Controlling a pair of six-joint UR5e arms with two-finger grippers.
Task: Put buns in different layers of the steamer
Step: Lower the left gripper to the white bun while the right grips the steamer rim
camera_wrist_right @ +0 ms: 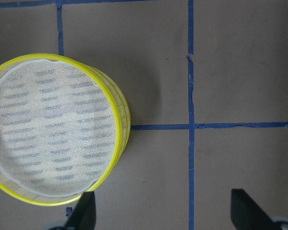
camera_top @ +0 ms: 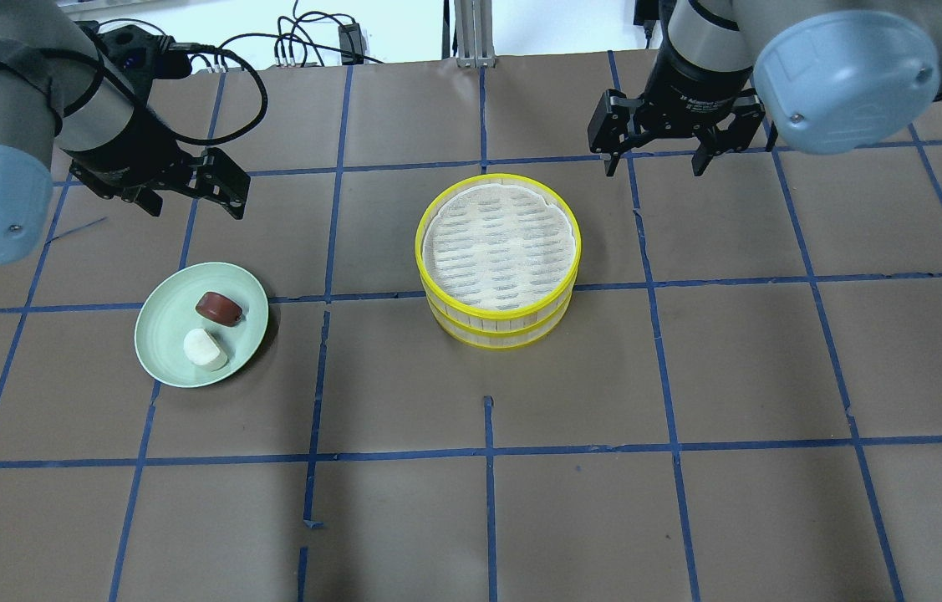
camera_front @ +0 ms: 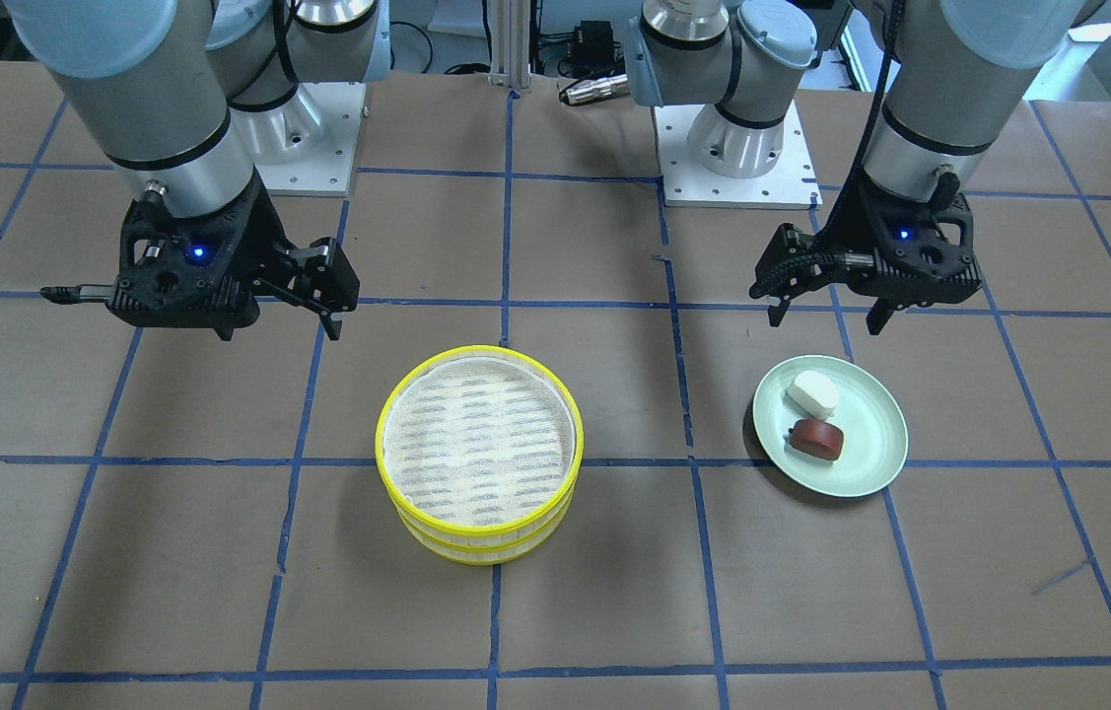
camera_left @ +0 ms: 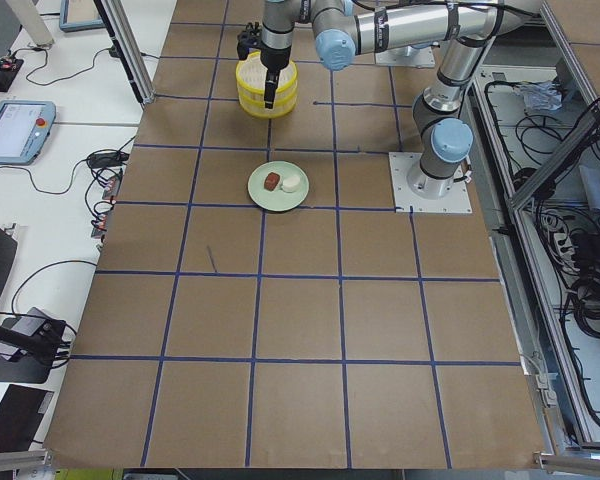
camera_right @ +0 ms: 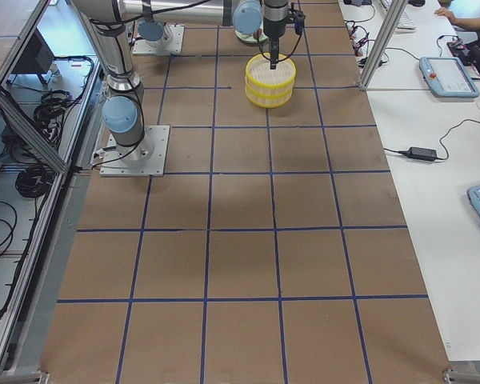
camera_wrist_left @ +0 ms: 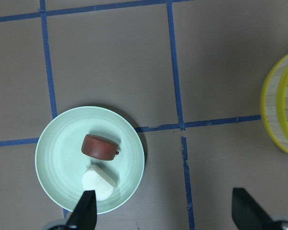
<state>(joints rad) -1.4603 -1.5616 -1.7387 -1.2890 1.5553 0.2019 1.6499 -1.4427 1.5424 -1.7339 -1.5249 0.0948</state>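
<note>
White bun and brown bun sit on the plate; the steamer layers are stacked and empty.
The left gripper, spread wide, hovers just beyond the plate at the left of the counter, poised for a bun. The right gripper, also spread, hangs far-right of the central stack, probably to lift the top layer aside.

Steamer layers stacked; buns on plate
</note>
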